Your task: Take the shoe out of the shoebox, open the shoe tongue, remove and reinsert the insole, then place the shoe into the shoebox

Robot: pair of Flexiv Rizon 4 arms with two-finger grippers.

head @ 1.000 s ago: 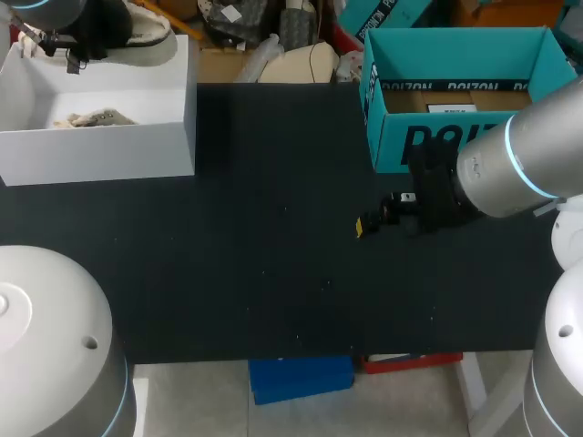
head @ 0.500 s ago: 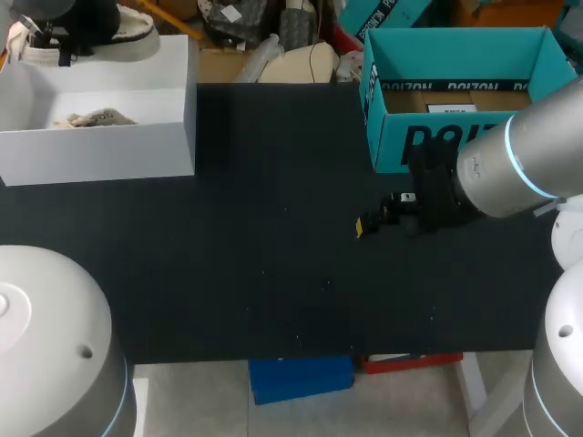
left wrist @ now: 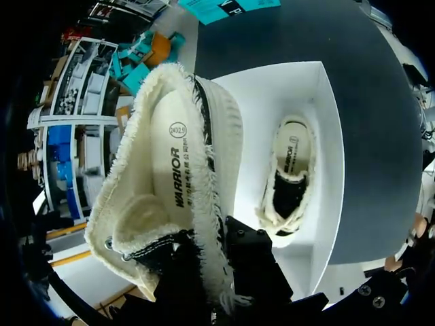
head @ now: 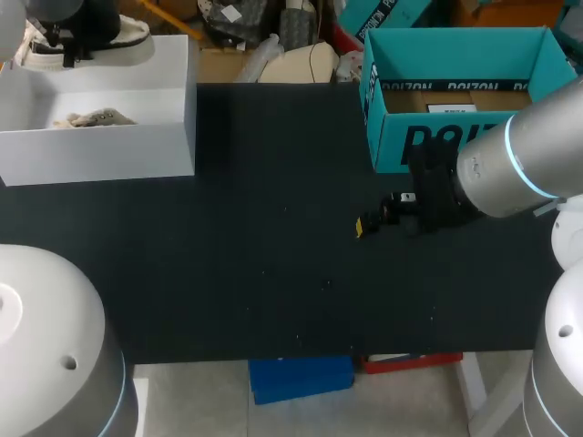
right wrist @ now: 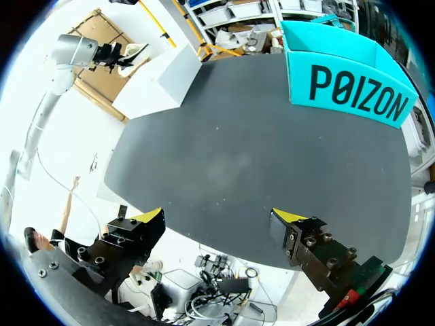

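Note:
My left gripper (left wrist: 216, 272) is shut on the rim of a cream canvas shoe (left wrist: 170, 183) and holds it above the far left of the white shoebox (left wrist: 319, 129). The shoe's opening and insole face the left wrist camera, and the black fingers are visible at the shoe's rim. A second cream shoe (left wrist: 289, 176) lies inside the box. In the head view the held shoe (head: 127, 35) hangs by the box's back wall (head: 100, 150), with the other shoe (head: 91, 118) inside the box. My right gripper (right wrist: 219, 224) stands open and empty well above the black table (right wrist: 258, 156).
A teal cardboard box (head: 455, 55), open at the top, stands at the back right just behind my right gripper (head: 375, 221). The black tabletop (head: 255, 255) stretches between the two boxes. In the right wrist view the teal box (right wrist: 353, 95) sits far ahead.
My left arm has carried the held shoe leftward above the white box's back edge. The right arm has not moved.

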